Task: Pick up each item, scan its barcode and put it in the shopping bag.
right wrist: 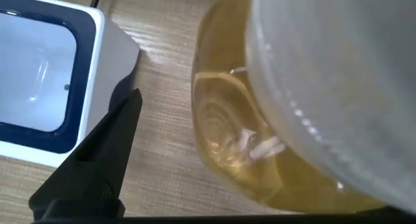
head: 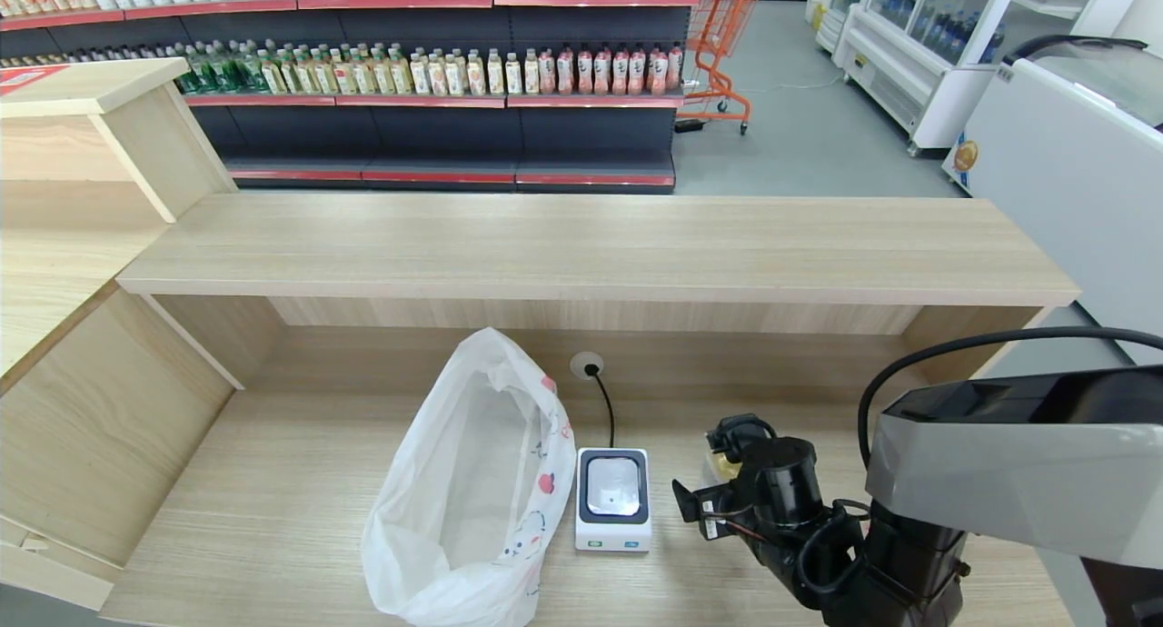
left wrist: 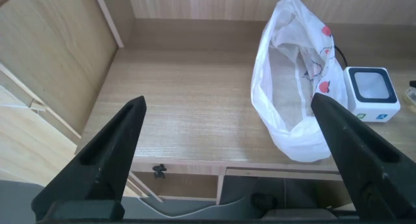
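The clear bottle (right wrist: pixel 234 139) of yellow liquid stands on the table (head: pixel 273 518) just right of the scanner (head: pixel 613 498), under the right gripper (head: pixel 730 447), whose fingers (right wrist: pixel 97 172) stand wide, not touching it; it is likely light, stiff and slick, best pinched mid-body; the left gripper (left wrist: pixel 227 102) gapes wide and empty.

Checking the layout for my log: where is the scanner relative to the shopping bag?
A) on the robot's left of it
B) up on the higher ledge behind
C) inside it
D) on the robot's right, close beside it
D: the scanner stands on the counter close beside the shopping bag, on the robot's right of it.
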